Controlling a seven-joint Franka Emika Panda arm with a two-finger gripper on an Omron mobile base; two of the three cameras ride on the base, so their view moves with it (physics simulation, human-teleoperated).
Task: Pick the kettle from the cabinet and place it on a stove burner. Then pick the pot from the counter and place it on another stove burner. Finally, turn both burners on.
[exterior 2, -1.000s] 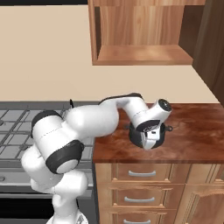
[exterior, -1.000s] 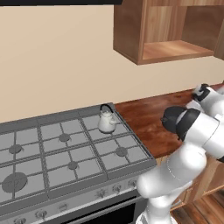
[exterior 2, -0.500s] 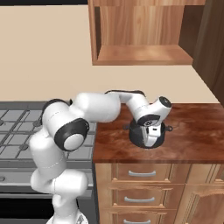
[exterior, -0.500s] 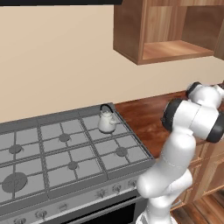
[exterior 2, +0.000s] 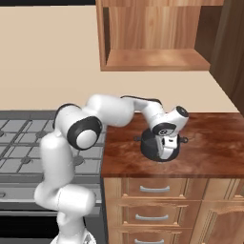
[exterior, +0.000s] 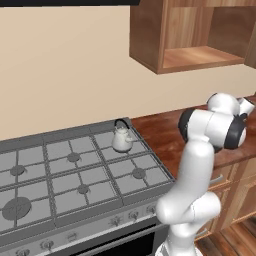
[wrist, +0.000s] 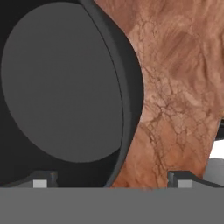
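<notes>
No writing shows anywhere. The kettle (exterior: 121, 139) sits on a rear stove burner (exterior: 121, 148), as before. On the counter (exterior 2: 209, 143) the pot (exterior 2: 151, 147) rests unmoved; the gripper (exterior 2: 167, 151), jaws spread wide, straddles its rim, now lower.

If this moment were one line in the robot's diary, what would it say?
kettle: on stove burner | pot: on counter | gripper: fingers open, straddling pot rim | burners: state unclear

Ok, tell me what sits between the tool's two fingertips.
In the hand view, the pot wall passes between the tool's open fingertips, one tip inside the pot, the other over the counter.
</notes>
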